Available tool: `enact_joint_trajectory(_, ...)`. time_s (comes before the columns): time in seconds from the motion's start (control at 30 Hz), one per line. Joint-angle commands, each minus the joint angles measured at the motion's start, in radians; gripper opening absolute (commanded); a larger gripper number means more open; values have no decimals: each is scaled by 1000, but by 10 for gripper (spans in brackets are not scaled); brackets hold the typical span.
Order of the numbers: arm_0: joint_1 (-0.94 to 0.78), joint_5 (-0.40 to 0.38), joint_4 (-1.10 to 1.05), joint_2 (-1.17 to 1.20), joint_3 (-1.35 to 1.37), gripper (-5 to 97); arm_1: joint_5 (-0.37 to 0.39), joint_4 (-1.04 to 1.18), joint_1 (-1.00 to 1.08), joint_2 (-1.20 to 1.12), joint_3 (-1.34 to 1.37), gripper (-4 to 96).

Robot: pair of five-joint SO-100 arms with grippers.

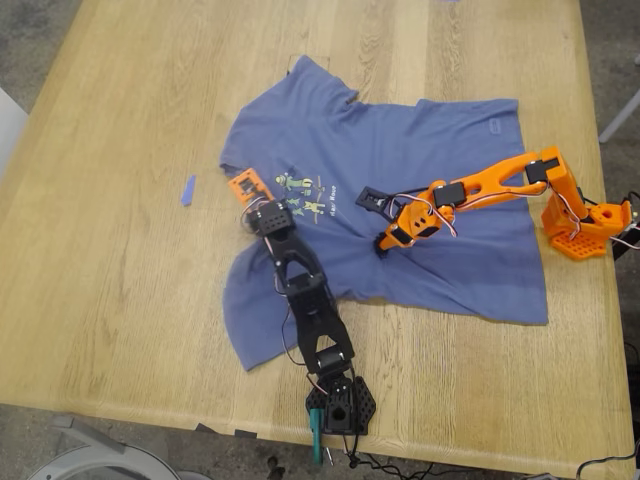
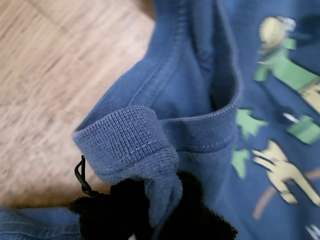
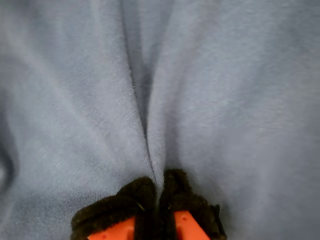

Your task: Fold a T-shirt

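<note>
Our T-shirt (image 1: pixel 400 200) lies spread on the wooden worktop (image 1: pixel 130 330), chest print near its centre. My first gripper (image 2: pixel 150 210), on the black arm, has its jaws closed on the ribbed collar (image 2: pixel 130 140), at about nine o'clock of the print in the exterior view. My second gripper (image 3: pixel 157 210), on the orange arm, pinches a ridge of body cloth, jaws shut. We judge both should lift together and evenly. The jaw tips are buried in fabric, so grip depth is unclear.
</note>
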Motion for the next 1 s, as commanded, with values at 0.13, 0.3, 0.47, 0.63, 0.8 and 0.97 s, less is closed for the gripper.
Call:
enact_joint_trajectory(0.13,121,3,51,291,-6,0,-29,179,37,52,-262,-2)
enact_joint_trajectory(0.3,161,6,94,357,-5,0,-26,272,28,51,-393,-2)
enact_joint_trajectory(0.47,196,6,110,408,-3,0,-25,319,34,51,-483,-2)
enact_joint_trajectory(0.63,253,8,114,451,-3,0,-25,344,67,51,-561,-2)
enact_joint_trajectory(0.8,327,8,95,494,-3,0,-25,337,110,51,-607,-2)
enact_joint_trajectory(0.97,370,11,86,535,-2,0,-29,311,160,49,-630,-2)
